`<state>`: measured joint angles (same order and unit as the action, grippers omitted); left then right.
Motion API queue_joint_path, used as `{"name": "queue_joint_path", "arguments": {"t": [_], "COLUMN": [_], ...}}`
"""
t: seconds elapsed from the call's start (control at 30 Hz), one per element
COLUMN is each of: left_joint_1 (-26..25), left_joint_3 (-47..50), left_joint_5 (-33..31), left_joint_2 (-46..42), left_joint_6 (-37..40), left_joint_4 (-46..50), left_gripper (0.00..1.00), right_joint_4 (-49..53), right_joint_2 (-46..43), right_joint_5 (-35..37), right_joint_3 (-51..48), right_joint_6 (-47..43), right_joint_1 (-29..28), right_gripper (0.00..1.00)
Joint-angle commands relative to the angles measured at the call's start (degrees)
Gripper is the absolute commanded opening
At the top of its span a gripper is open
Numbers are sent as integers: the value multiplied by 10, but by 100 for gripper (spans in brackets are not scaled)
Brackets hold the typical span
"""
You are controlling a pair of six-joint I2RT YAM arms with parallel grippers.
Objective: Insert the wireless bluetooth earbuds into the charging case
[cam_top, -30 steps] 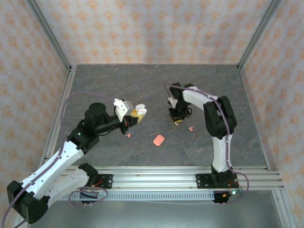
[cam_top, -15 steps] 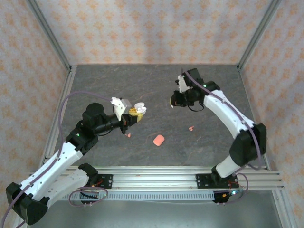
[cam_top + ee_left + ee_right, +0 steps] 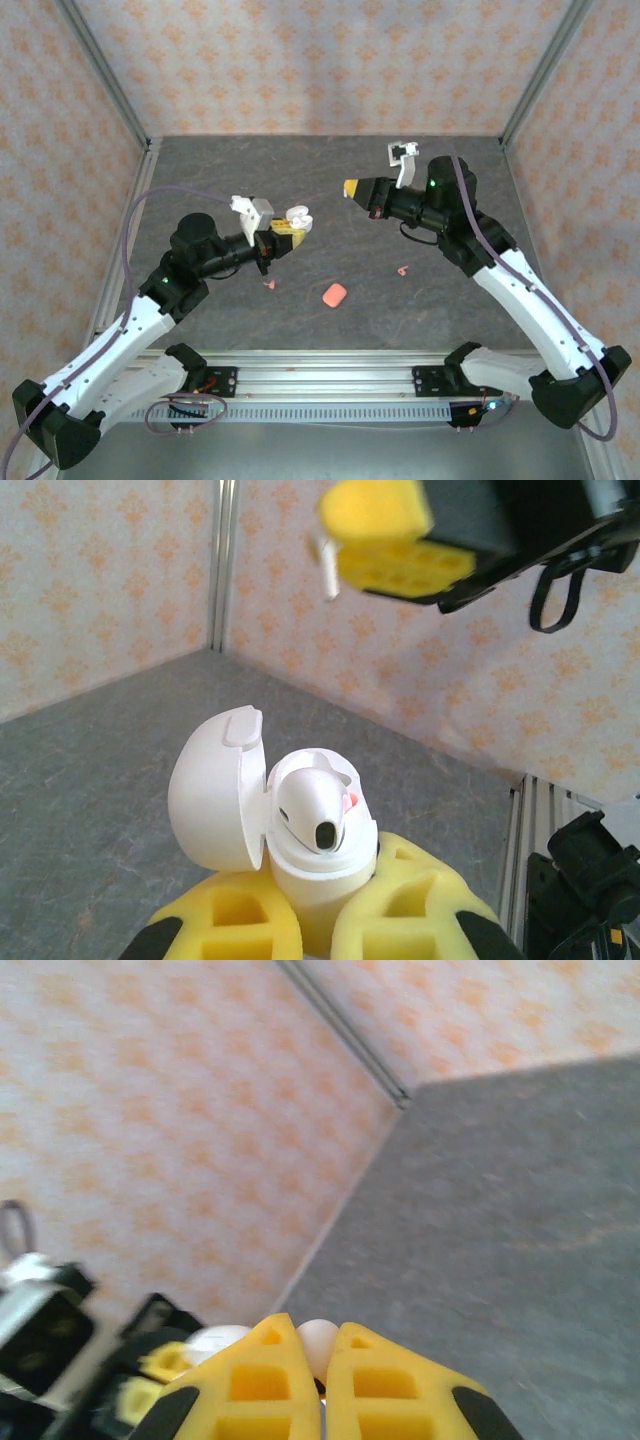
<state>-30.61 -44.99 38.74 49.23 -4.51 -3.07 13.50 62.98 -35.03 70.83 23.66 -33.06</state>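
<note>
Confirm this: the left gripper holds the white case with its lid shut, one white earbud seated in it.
Not quite. The lid is open, hinged back beside the case, as the left wrist view shows. The rest holds: the left gripper holds the white case, with one white earbud seated in it.

whitish earbud (image 3: 318,1339) mostly hidden in right hand (image 3: 322,1362), wall (image 3: 150,1110) blurred

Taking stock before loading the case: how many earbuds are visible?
4. One whitish earbud sits in the white case; another whitish earbud is held by the right gripper; one coral-pink earbud and another coral-pink earbud lie on the table.
</note>
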Motion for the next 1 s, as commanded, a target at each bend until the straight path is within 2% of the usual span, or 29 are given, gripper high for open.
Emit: {"name": "queue_joint_path", "arguments": {"t": [0.0, 0.23, 0.53, 0.97], "left_joint_1": [-8, -15, -18, -20], "left_joint_3": [-25, -32, -40, -40], "left_joint_5": [7, -8, -25, -31], "left_joint_2": [-2, -9, -8, -5], "left_joint_6": [-15, -17, -22, -26], "left_joint_4": [-34, -29, -27, -30], "left_gripper": [0, 0, 0, 0], "right_joint_4": [-120, -175, -141, -123], "right_joint_2": [-9, -3, -1, 11], "right_joint_5": [20, 49, 91, 132], "right_joint_3": [-14, -29, -32, -48], "right_joint_6": [31, 40, 3, -24], "right_joint_1": [-30, -86, -137, -166], "right_gripper": [7, 7, 7, 7]}}
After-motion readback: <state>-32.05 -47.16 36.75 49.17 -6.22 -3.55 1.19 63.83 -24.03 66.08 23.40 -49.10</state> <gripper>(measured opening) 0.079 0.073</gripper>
